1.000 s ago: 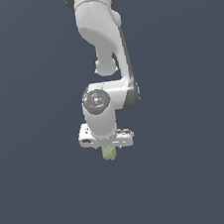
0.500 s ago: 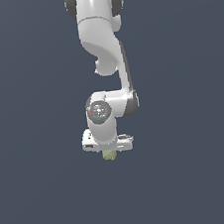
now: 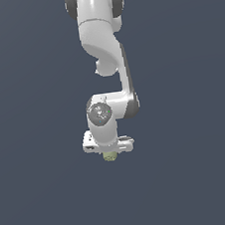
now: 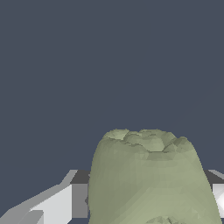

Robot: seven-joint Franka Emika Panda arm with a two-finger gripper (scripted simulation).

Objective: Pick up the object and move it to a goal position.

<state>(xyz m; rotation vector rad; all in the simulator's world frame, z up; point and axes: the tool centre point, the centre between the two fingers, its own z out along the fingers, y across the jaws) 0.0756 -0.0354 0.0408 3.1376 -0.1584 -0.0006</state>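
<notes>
The object [image 4: 146, 179] is a pale olive-green, mottled, stubby lump that fills the wrist view between the gripper's fingers [image 4: 61, 203]. In the exterior view only its lower tip, the object [image 3: 110, 157], shows below the white hand. My gripper [image 3: 110, 155] points downward at the end of the white arm and is shut on the object. The fingers themselves are mostly hidden behind the hand in the exterior view.
A plain dark blue-grey surface [image 3: 194, 184] lies all around the arm. No other object shows in either view.
The hand has moved down over the object in the exterior view and turned, so less of the object shows beneath it than a second ago.
</notes>
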